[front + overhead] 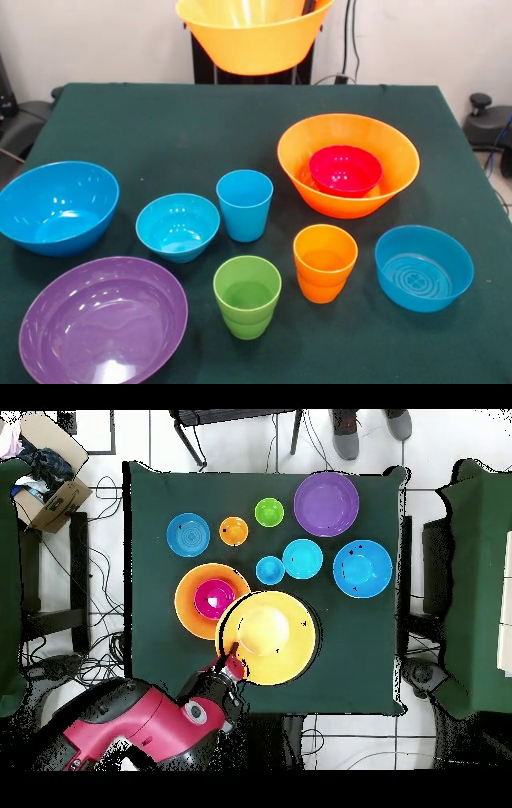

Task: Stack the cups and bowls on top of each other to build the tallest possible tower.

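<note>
We see a table (160,112) with a dark green cloth on it, standing on a floor of pale tiles (350,739) with black cables lying about. A bare pale wall (88,40) is behind the table. By one corner of the table sits an open cardboard box (48,494), and past one edge we see a person's two shoes (370,424). Dark chairs stand along the sides.

The red and black arm (140,724) reaches over the table's edge. Its gripper (232,667) is at the rim of a big orange bowl (254,36) held high in the air, tipped to one side. We think the gripper is pinching that rim, but we cannot tell for sure how its fingers stand.

The second big orange bowl (349,164) sits on the cloth with the small red bowl (346,170) inside it. That is all there is of the tower.

The other things stand apart on the cloth. In the front view, the big blue bowl (58,206) is by the left edge and the purple bowl (104,320) is at the near left corner. A smaller blue bowl (178,226) and the blue cup (244,205) are near the middle. The green cup (247,296) and the orange cup (324,262) stand nearer the front edge. Another smaller blue bowl (424,268) is toward the right edge
</note>
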Robot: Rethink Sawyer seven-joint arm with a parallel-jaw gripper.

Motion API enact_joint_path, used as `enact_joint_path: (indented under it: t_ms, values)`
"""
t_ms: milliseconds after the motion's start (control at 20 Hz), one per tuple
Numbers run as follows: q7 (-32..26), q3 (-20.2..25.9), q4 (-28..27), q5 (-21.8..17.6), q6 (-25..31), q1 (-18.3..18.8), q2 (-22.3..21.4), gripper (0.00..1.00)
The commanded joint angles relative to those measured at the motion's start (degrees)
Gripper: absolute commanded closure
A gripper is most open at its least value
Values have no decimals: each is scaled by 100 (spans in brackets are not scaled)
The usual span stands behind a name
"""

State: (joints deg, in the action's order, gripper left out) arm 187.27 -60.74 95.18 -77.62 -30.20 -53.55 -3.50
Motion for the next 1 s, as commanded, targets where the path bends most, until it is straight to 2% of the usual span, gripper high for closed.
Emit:
enact_joint_path:
  t_ms: [50,200,300,450,800,950,1000]
  values:
    - [1716,1093,-707,-118,271,-53,174,100]
    - [2362,1069,-880,-257,372,-169,407,100]
    - [2523,1138,-949,-142,634,-132,452,100]
    - [2911,1102,-1072,-208,667,-192,650,100]
    - [2602,1352,-1182,239,1194,-60,590,100]
    - [2687,1497,-1234,291,1347,7,549,100]
    - [2988,1538,-1248,188,1400,-5,572,100]
